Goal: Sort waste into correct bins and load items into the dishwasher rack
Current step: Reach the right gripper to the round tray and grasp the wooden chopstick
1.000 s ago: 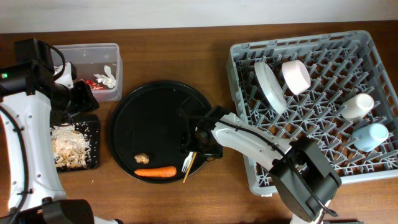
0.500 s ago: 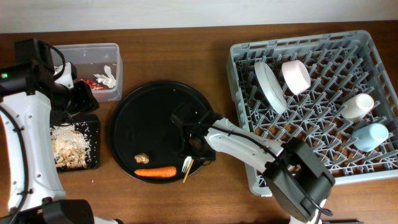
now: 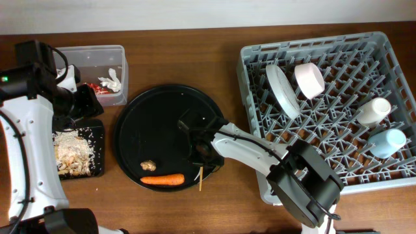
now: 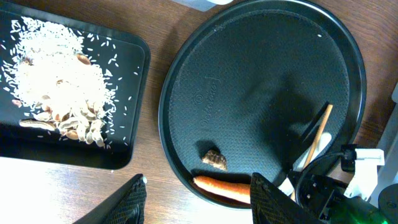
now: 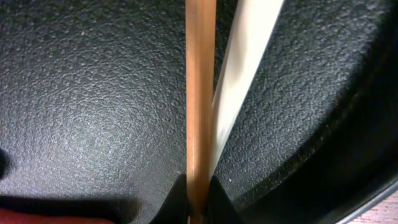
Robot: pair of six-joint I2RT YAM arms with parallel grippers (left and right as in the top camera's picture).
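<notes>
My right gripper (image 5: 198,202) is shut on a thin brown stick (image 5: 200,93) lying on the round black tray (image 5: 93,93); the slim cream utensil (image 5: 245,62) lies against the stick's right side. From overhead, the right gripper (image 3: 198,155) is at the tray's lower right, and the stick's end (image 3: 200,177) pokes over the rim. The carrot (image 3: 162,180) and the brown lump (image 3: 148,166) lie just to its left. My left gripper (image 4: 200,205) hangs open, high above the table, holding nothing.
The grey rack (image 3: 312,39) on the right holds a white plate (image 3: 281,90), a pink bowl (image 3: 309,79), a cream cup (image 3: 375,110) and a blue cup (image 3: 388,142). A clear tub (image 3: 97,55) holds the red wrapper (image 3: 97,86) and the tissue (image 3: 112,79). A shallow black tray (image 3: 97,140) holds rice scraps (image 3: 73,153).
My right gripper slid a little left and closed on the brown stick, which swung from slanted to nearly upright in the overhead view. The left arm stayed still.
</notes>
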